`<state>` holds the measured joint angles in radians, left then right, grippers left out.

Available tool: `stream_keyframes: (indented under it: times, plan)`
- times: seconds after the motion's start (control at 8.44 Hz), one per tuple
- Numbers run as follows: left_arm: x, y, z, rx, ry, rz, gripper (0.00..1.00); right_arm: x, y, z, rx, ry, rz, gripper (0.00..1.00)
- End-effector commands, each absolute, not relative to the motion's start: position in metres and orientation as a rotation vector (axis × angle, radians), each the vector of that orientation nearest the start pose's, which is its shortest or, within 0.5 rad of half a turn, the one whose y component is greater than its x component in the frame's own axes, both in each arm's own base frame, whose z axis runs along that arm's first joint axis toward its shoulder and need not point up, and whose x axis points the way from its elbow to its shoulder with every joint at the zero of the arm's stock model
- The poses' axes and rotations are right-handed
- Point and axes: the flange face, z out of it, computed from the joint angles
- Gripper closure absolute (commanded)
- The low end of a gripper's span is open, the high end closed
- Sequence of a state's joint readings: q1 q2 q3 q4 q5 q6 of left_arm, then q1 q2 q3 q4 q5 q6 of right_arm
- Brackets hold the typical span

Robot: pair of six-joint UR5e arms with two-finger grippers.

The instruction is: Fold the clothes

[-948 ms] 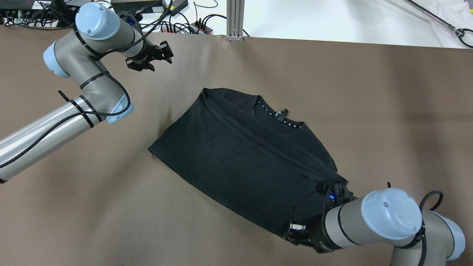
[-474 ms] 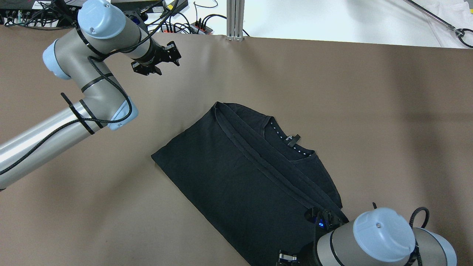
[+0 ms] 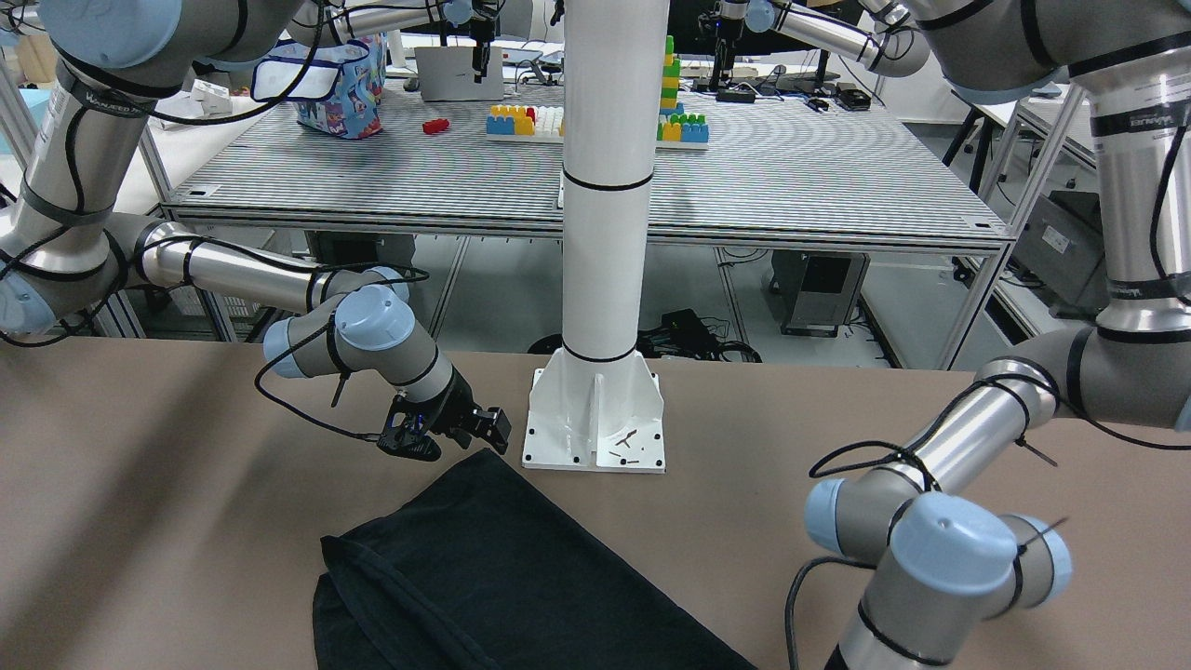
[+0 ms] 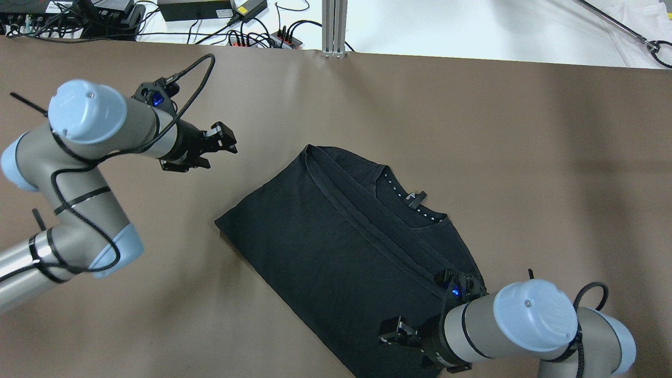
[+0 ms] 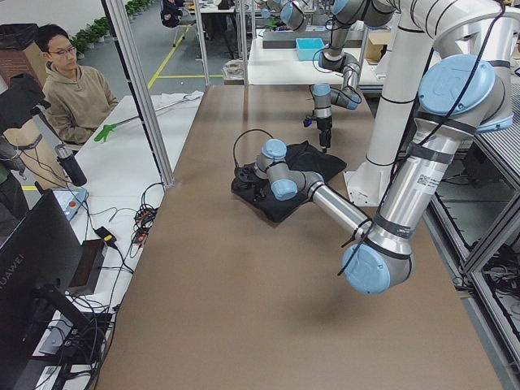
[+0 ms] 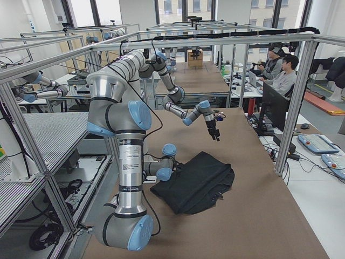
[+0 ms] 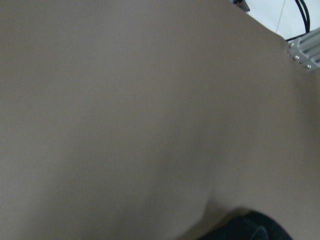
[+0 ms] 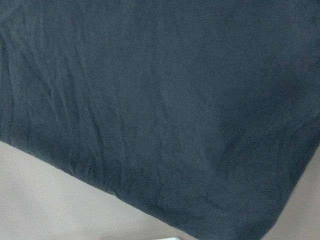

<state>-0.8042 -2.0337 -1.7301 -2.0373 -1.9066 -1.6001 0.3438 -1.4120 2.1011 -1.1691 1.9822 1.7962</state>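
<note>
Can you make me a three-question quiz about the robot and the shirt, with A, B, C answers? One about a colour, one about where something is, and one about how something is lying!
1. What colour is the T-shirt?
A red
B black
C white

2. Where are the left fingers?
A over bare table, apart from the T-shirt
B on its collar
C underneath it

3. How is the T-shirt lying?
A hanging in the air
B rolled into a ball
C folded flat on the table

Answers:
1 B, it is black in every view.
2 A, the overhead view shows brown table between them and the cloth.
3 C, it lies flat with a hemmed layer doubled across it.
</note>
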Motion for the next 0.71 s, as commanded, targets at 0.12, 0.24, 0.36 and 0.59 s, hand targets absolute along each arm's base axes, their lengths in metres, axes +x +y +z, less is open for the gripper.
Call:
stream_keyframes:
  times: [0.12,0.24,0.36,0.59]
  plan:
    - [0.416,-0.445,0.326,0.120,1.055,-0.532,0.29,-0.419,-0.342,0.275,-0.194,-1.125,0.427,0.05]
    - [0.439,-0.430,0.333,0.129,1.036,-0.523,0.30,-0.412,-0.357,0.278,-0.157,-1.123,0.426,0.05]
    - [0.446,-0.424,0.335,0.122,1.033,-0.516,0.32,-0.412,-0.364,0.284,-0.125,-1.110,0.396,0.05]
    - [0.465,-0.416,0.348,0.117,1.002,-0.517,0.35,-0.408,-0.378,0.294,-0.091,-1.100,0.404,0.05]
